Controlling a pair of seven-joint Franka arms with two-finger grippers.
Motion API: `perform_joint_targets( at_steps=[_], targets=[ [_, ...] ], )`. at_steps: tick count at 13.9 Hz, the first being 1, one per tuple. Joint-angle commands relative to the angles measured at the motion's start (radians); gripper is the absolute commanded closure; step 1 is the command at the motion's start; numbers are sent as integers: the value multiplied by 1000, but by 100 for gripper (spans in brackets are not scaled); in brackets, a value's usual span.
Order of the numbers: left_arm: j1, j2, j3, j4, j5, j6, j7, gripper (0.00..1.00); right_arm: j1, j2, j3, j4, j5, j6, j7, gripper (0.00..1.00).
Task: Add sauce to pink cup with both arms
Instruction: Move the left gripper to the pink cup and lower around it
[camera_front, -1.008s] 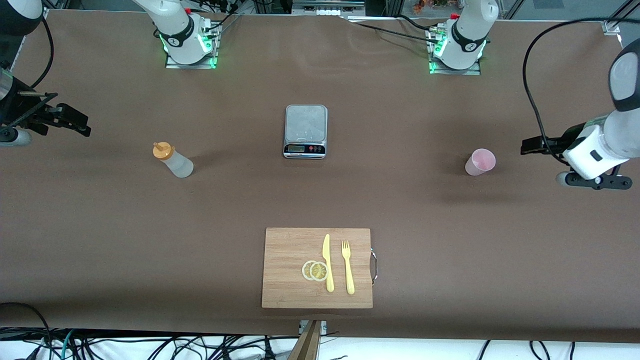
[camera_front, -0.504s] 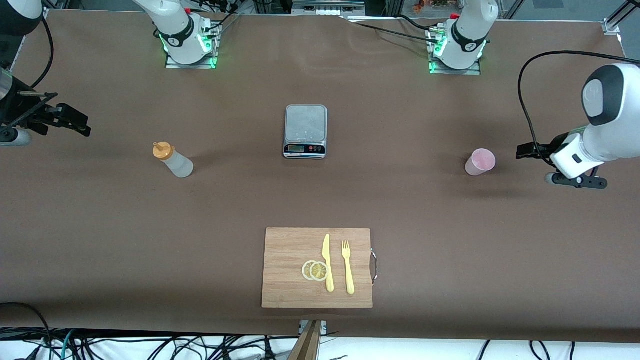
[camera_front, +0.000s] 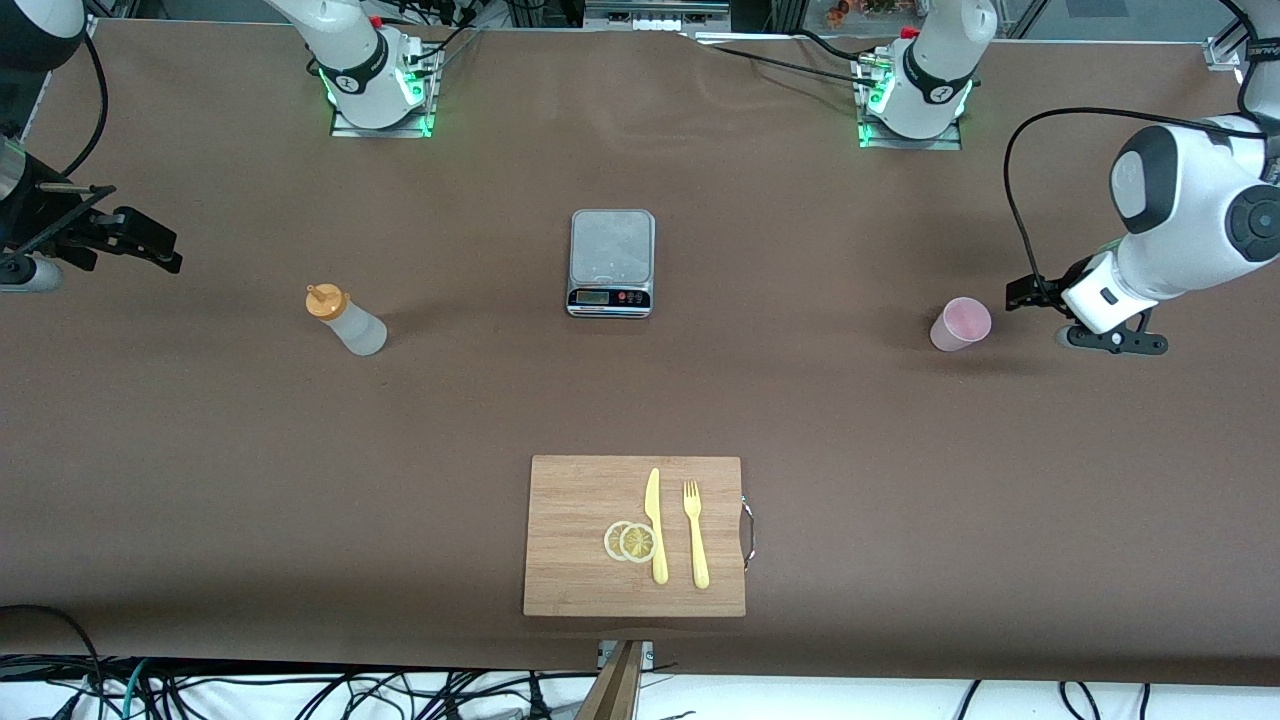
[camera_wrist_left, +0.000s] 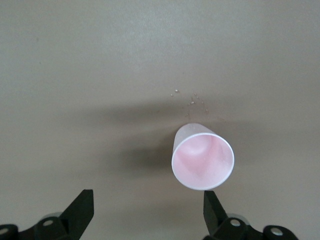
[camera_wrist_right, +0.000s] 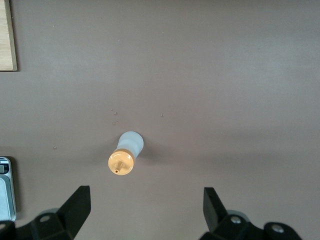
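No text, label or number is legible on anything here.

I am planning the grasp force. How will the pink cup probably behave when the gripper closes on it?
The pink cup looks thin, translucent and empty, so it is probably light and may flex. Its tapered wall could slip upward between the fingers. The left gripper is open beside it; a sideways nudge would likely tip it.

1. pink cup (camera_front: 961, 324) stands upright toward the left arm's end of the table.
2. left gripper (camera_front: 1022, 293) hangs just beside it.
3. sauce bottle (camera_front: 346, 321) stands toward the right arm's end.
4. right gripper (camera_front: 150, 247) waits near that table edge.
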Motion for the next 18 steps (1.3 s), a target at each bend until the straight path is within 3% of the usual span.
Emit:
perform_joint_targets(
  at_steps=[1,8,18],
  targets=[
    [-9,-27,2,-66,20,105,13,5,-4,-6,-1,-3,19,-2,-10,0],
    [-23,39,2,-142,18,303,10,6,-5,-6,-1,-3,19,-3,-12,0],
    [-42,81,1,-201,17,389,13,13,-5,-5,-1,-3,19,-3,-12,0]
  ],
)
